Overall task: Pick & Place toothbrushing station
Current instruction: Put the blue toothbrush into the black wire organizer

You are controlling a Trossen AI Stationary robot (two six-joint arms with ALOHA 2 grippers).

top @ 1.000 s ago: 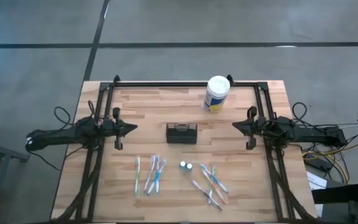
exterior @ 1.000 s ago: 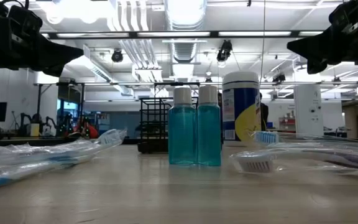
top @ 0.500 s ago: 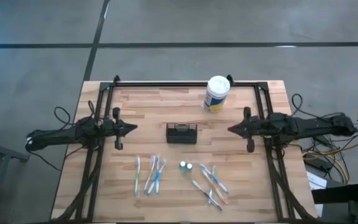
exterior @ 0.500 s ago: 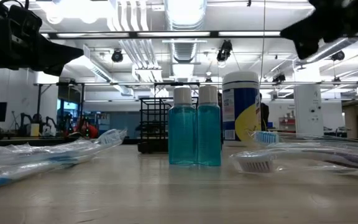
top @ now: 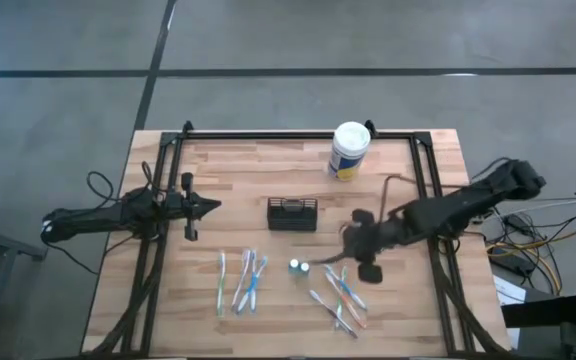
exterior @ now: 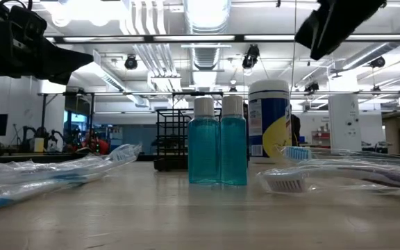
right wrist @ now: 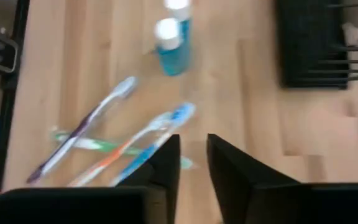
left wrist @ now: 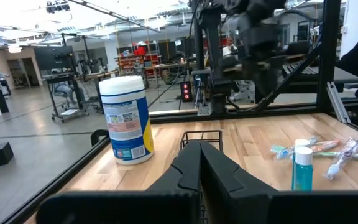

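The right claw (top: 351, 240) hovers, fingers slightly parted and empty, above the toothbrushes (top: 340, 296), beside the 2 blue bottles (top: 299, 267); probably lining up a pick. The left claw (top: 211, 205) waits closed, holding nothing, at the tabletop's (top: 268, 160) left edge. The toothbrushing station (top: 291, 213) sits mid-tabletop, unfilled. The white canister's (top: 349, 150) yellow-blue label is unreadable.

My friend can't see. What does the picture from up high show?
The right tool reaches in over the wooden table, near two little blue bottles and scattered toothbrushes. A black mesh caddy sits mid-table, a white canister behind it.
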